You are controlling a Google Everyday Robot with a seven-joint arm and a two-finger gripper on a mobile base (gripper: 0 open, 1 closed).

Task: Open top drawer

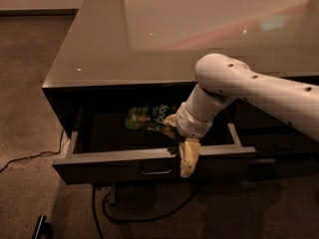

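The top drawer [114, 164] stands pulled out from under the glossy table top. Its dark front panel faces me, with a small metal pull handle [155, 171] at its centre, and its grey sides and floor show. A green snack bag [148, 118] lies on the drawer floor near the back. My gripper [188, 158] hangs down over the drawer's front edge, just right of the handle and apart from it. The white arm [259, 91] reaches in from the right and hides the drawer's right inner part.
The table top [149, 34] overhangs the drawer. Other dark drawers [279, 144] sit in the column to the right, behind the arm. A black cable [144, 216] loops on the carpet under the drawer, and a small dark object [40, 227] lies at the lower left.
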